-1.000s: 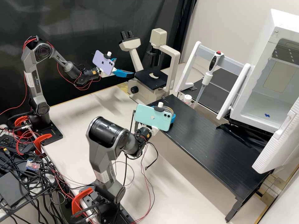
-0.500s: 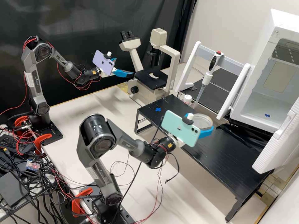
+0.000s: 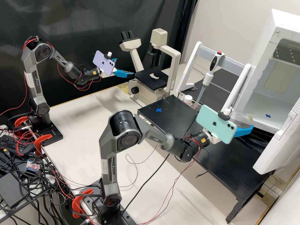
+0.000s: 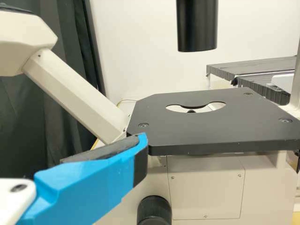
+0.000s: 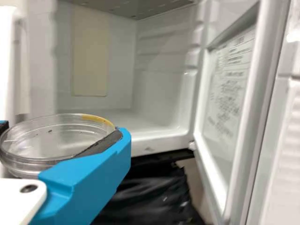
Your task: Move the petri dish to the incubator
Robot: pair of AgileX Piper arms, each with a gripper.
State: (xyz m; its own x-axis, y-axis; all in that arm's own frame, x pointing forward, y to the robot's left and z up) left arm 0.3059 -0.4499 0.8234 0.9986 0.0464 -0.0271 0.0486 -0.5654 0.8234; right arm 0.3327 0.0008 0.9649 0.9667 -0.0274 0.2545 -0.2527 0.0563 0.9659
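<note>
Near open incubator [image 3: 265,47], petri dish [image 3: 243,117] partly hidden by right fingers [image 3: 243,131]

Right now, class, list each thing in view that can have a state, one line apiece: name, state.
Dish: gripped, held up in front of the incubator
Right claw: closed on the dish
Left claw: open
Incubator: open
Incubator door: swung wide
Pipette: hanging on its rack
Microscope: standing upright
Purple phone: clamped to the left arm
</note>
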